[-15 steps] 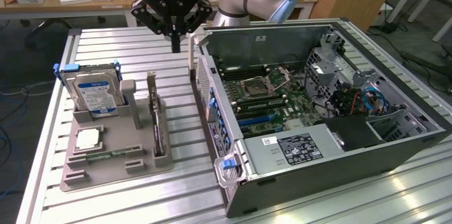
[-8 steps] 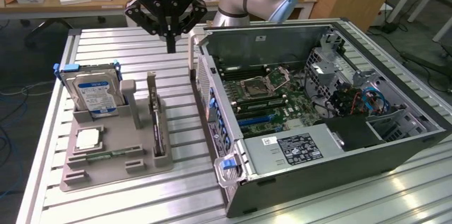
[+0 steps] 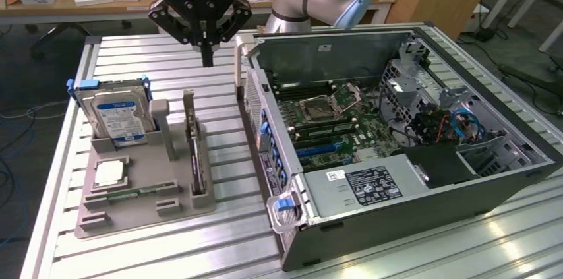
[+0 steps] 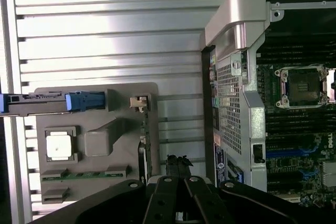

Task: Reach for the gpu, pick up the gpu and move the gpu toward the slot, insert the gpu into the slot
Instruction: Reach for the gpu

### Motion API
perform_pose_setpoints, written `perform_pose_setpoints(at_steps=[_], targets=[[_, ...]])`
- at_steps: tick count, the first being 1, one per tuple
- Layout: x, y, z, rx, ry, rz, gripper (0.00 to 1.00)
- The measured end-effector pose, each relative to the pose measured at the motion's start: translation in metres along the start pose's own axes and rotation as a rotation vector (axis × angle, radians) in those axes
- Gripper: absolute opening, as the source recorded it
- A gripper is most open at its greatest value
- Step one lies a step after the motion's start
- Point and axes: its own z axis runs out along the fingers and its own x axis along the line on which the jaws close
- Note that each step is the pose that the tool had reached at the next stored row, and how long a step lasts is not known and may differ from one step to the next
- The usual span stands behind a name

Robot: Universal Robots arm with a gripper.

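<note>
The gpu [image 3: 192,140] stands on edge in a groove of the grey holder tray [image 3: 123,219] on the slatted table, at the exterior view's left. In the wrist view the gpu [image 4: 145,148] appears edge-on, with its metal bracket end at the tray's corner. My gripper [image 3: 207,61] hangs shut above the table, to the right of the gpu and clear of it, holding nothing. Its black fingertips [image 4: 177,163] are pressed together. The slot [image 3: 318,150] is a blue strip on the green motherboard inside the open computer case; the slot [image 4: 286,153] lies below the CPU socket.
The tray also holds a silver-blue hard drive [image 3: 118,117] upright, a square CPU chip [image 3: 110,172] and a memory stick [image 3: 132,193]. The open case [image 3: 492,186] stands at the exterior view's right, with its perforated rear wall [image 3: 255,104] near the tray. Desks stand behind.
</note>
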Motion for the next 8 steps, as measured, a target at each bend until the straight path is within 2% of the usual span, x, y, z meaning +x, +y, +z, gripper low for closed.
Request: perform_pose_setpoints(at_steps=[8], targets=[[0.0091,-0.0008,-0.0002,0.0000,0.0000,0.000,0.10]])
